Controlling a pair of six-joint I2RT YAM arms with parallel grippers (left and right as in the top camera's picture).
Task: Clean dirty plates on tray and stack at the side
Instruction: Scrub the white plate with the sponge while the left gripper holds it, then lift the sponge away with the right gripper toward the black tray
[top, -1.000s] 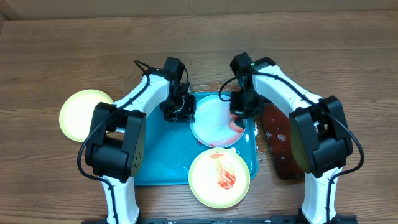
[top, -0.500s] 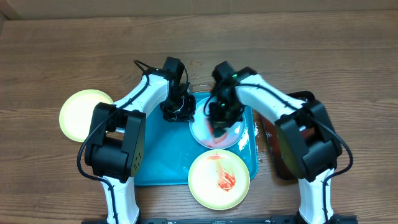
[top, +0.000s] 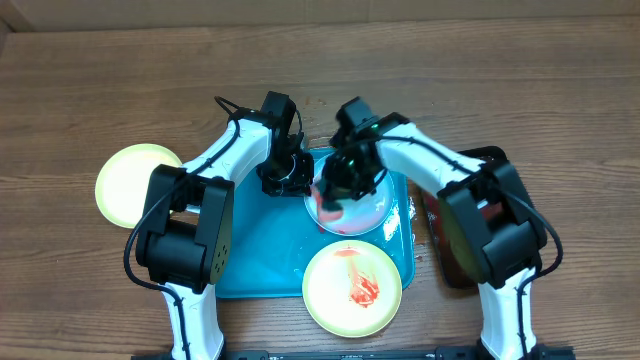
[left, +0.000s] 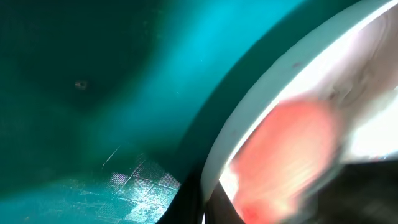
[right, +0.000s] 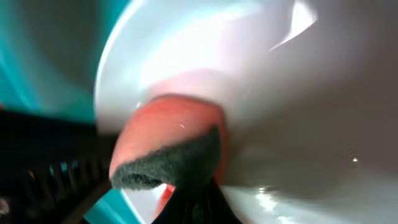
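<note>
across the white plate (top: 372, 208), the sponge (right: 168, 152) has slid left.

Left arm (top: 222, 152), right arm (top: 432, 158): white links, black joint housings, black cables.

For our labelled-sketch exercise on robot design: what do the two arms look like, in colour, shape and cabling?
The left arm and right arm match: smooth white link shells joined by bulky, rounded black joint housings, with black wrist ends. Thin black cables loop loosely near the wrists. No lettering or markings are legible.
</note>
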